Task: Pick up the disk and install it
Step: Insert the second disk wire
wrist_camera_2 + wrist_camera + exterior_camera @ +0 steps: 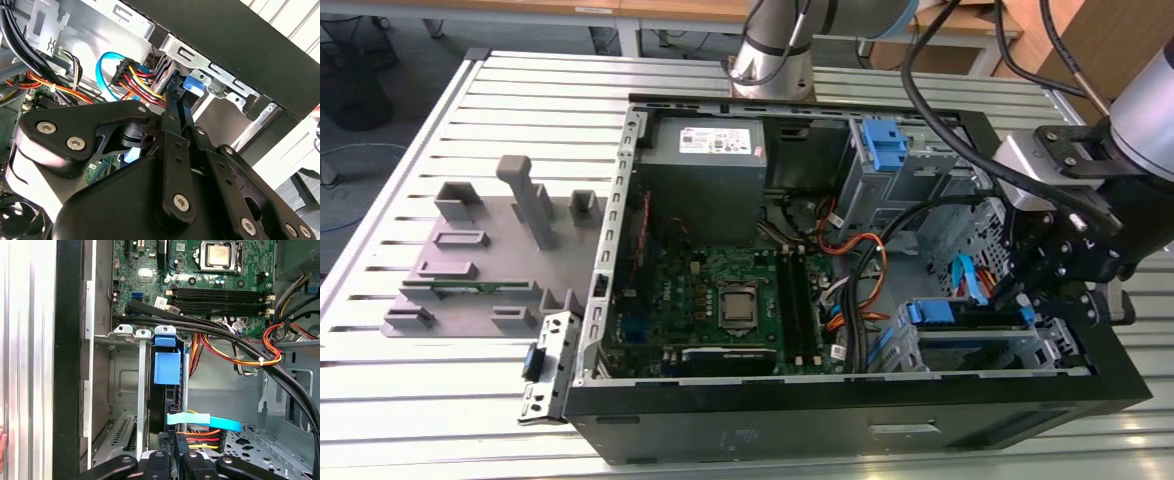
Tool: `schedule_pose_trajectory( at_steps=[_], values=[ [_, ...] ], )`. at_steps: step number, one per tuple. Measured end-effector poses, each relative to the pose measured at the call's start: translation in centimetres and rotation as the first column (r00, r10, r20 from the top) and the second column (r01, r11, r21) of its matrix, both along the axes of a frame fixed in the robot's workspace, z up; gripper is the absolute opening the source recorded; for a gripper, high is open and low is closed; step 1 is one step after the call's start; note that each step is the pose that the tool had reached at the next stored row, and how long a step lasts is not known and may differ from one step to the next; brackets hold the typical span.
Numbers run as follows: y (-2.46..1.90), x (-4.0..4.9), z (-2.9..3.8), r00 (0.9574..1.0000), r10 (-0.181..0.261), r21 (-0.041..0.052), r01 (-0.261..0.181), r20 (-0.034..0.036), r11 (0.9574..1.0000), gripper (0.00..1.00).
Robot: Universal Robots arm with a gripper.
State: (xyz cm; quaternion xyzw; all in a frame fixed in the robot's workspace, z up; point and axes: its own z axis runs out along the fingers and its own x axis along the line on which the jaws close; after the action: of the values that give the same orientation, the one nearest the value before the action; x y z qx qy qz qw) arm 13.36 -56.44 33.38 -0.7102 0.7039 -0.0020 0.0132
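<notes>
Disk (166, 367) edge-on in drive cage (122, 390), mostly hidden — end effector (172, 457) pinched narrow on its rear edge

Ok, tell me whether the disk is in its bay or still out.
In. The disk stands on edge in the metal drive cage, its blue carrier tab at the cage's rim, with the gripper at its cabled end.

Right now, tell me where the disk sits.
The disk stands on edge in the drive cage at the case's front corner, on the exterior view's right, beside the gripper; its blue carrier tab faces the motherboard.
</notes>
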Motion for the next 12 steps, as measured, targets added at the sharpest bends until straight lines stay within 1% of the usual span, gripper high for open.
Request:
schedule_pose_trajectory(
  at_steps=[4, 9, 12],
  values=[
    [0.0, 0.0, -0.19, 1.0, 0.0, 0.0, 0.0, 0.0, 1.0, 0.16],
    [0.0, 0.0, -0.24, 1.0, 0.0, 0.0001, 0.0, 0.0, 1.0, 0.16],
    [-0.01, 0.0, -0.42, 1.0, 0.0, -0.0004, 0.0, 0.0002, 1.0, 0.16]
  ],
)
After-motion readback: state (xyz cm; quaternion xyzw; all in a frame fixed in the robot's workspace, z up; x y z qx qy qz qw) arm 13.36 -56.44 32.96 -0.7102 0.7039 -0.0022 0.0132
